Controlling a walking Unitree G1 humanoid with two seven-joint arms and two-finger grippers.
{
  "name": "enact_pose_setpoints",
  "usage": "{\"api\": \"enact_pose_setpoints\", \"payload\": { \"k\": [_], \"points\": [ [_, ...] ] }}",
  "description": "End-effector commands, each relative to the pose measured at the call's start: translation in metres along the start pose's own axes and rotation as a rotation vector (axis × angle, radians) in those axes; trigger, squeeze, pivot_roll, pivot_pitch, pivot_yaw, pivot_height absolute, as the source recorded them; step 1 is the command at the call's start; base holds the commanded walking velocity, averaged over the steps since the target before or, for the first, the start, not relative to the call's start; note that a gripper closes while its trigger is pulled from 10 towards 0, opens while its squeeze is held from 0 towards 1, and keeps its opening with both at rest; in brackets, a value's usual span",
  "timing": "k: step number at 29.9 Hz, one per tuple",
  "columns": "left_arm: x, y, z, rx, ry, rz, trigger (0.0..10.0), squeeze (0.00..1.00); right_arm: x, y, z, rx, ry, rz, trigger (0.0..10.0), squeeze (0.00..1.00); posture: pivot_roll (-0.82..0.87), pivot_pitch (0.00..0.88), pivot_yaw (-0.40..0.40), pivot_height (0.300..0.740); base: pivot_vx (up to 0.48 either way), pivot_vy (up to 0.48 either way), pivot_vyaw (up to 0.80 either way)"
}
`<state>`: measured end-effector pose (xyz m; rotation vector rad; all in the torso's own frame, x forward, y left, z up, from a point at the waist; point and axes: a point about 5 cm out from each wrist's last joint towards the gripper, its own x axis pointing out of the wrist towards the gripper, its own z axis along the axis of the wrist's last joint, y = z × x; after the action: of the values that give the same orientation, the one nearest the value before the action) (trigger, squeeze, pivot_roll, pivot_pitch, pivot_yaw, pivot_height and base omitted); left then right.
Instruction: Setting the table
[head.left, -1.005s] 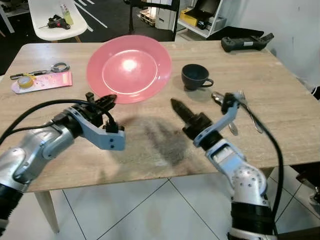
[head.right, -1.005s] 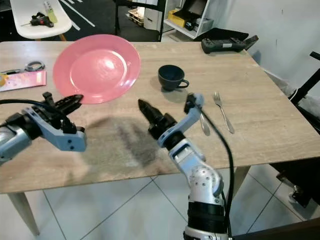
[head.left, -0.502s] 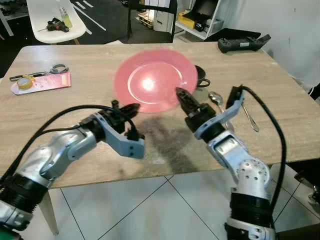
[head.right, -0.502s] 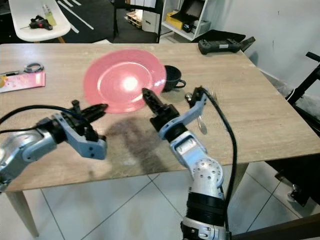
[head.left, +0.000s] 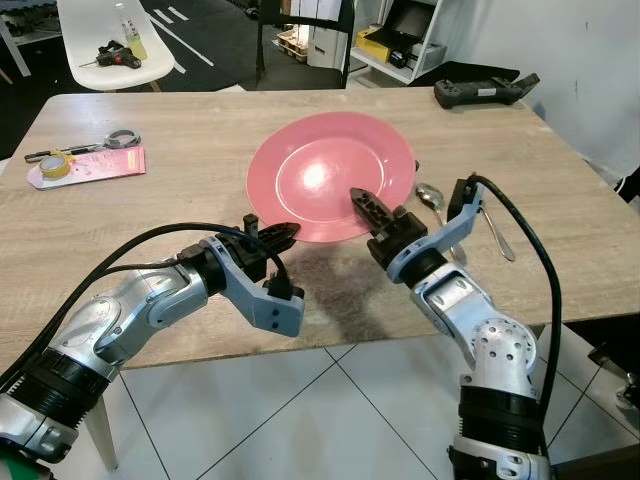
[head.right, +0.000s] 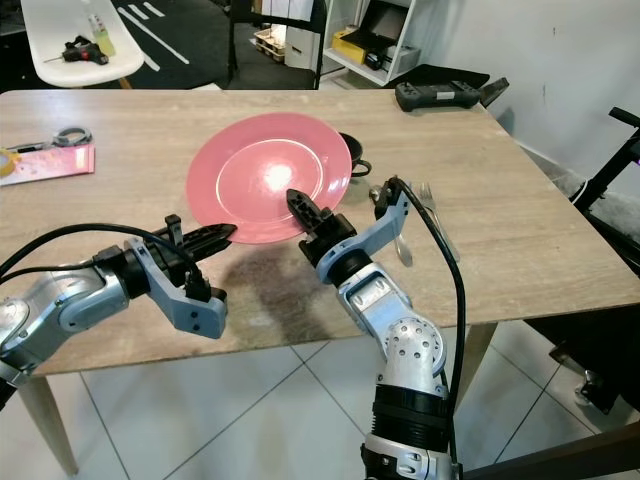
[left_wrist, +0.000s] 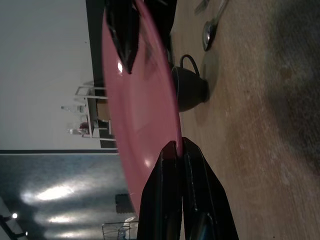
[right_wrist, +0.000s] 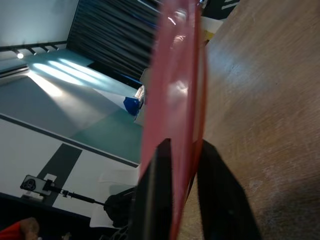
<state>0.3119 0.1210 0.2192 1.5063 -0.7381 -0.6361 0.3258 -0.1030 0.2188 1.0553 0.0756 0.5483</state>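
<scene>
A pink plate (head.left: 330, 175) hangs tilted just above the wooden table (head.left: 180, 215), held by both grippers. My left gripper (head.left: 281, 232) is shut on its near left rim. In the left wrist view the rim (left_wrist: 172, 135) sits pinched between the black fingertips (left_wrist: 170, 165). My right gripper (head.left: 362, 200) is shut on the near right rim, with the plate (right_wrist: 175, 95) edge-on between its fingers (right_wrist: 155, 200). A dark cup (head.right: 352, 152) stands behind the plate, mostly hidden; it also shows as the cup (left_wrist: 190, 90) in the left wrist view. A spoon (head.left: 432, 196) and a fork (head.left: 497, 235) lie to the right.
A pink pad (head.left: 90, 165) with a tape roll (head.left: 52, 166) and scissors (head.left: 112, 138) lies at the table's far left. A black controller (head.left: 485, 88) rests at the far right corner. A white chair (head.left: 110, 45) stands beyond the table. The near edge is just under my wrists.
My left gripper has carried the plate to the right and nearer to me; it now covers most of the cup, which stood in plain sight to its right before.
</scene>
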Motion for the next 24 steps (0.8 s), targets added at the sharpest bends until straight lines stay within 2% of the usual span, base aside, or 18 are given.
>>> {"api": "enact_pose_setpoints", "payload": {
  "k": [1,7,8,9,11,12,13,14,15,19,20,22,24],
  "points": [
    [0.0,-0.008,0.004,0.003,-0.014,-0.032,10.0,0.0,0.0,0.0,0.002,0.01,-0.014,-0.001,0.0,0.0,0.1,0.071,0.039,0.74,0.0,0.0,0.0],
    [-0.001,-0.009,0.001,-0.009,0.007,-0.023,10.0,0.01,0.0,0.001,0.003,0.023,-0.024,0.003,0.0,0.0,0.1,0.071,0.039,0.74,0.0,0.0,0.0],
    [-0.001,-0.008,0.0,-0.025,0.016,-0.008,10.0,1.0,0.0,0.001,0.004,0.02,-0.025,0.004,0.0,0.0,0.1,0.071,0.039,0.74,0.0,0.0,0.0],
    [-0.001,-0.008,0.0,-0.025,0.016,-0.008,10.0,1.0,0.0,0.001,0.004,0.02,-0.025,0.004,0.0,0.0,0.1,0.071,0.039,0.74,0.0,0.0,0.0],
    [-0.002,-0.008,-0.003,-0.079,0.055,0.002,10.0,1.0,0.0,0.001,0.005,-0.003,-0.031,0.009,0.0,0.0,0.1,0.074,0.037,0.74,0.0,0.0,0.0],
    [-0.002,-0.007,-0.002,-0.113,0.065,0.022,10.0,0.79,0.0,0.002,0.007,-0.045,-0.042,0.008,9.5,0.0,0.1,0.074,0.037,0.74,0.0,0.0,0.0],
    [-0.002,-0.007,-0.002,-0.113,0.065,0.022,10.0,0.79,0.0,0.002,0.007,-0.045,-0.042,0.008,9.5,0.0,0.1,0.074,0.037,0.74,0.0,0.0,0.0],
    [-0.002,-0.004,-0.001,-0.15,0.069,0.053,10.0,0.0,-0.001,0.002,0.008,-0.081,-0.058,-0.001,10.0,0.0,0.1,0.075,0.038,0.74,0.0,0.0,0.0],
    [-0.003,-0.002,0.001,-0.151,0.058,0.072,10.0,0.0,-0.002,0.002,0.01,-0.106,-0.075,-0.01,10.0,0.0,0.1,0.075,0.038,0.74,0.0,0.0,0.0],
    [-0.008,-0.002,0.004,-0.12,0.037,0.075,10.0,0.0,-0.003,-0.002,0.012,-0.108,-0.095,-0.04,10.0,0.0,0.1,0.077,0.037,0.74,0.0,0.0,0.0],
    [-0.013,-0.005,0.006,-0.097,0.027,0.062,10.0,0.0,-0.003,-0.005,0.014,-0.102,-0.111,-0.063,10.0,0.0,0.1,0.077,0.037,0.74,0.0,0.0,0.0],
    [-0.024,-0.016,0.007,-0.117,0.045,0.032,10.0,0.0,-0.004,-0.014,0.018,-0.09,-0.14,-0.115,10.0,0.0,0.11,0.08,0.037,0.74,0.0,0.0,0.0],
    [-0.028,-0.019,0.007,-0.132,0.061,0.034,10.0,0.0,-0.004,-0.017,0.021,-0.091,-0.156,-0.137,10.0,0.0,0.11,0.08,0.037,0.74,0.0,0.0,0.0]
  ]
}}
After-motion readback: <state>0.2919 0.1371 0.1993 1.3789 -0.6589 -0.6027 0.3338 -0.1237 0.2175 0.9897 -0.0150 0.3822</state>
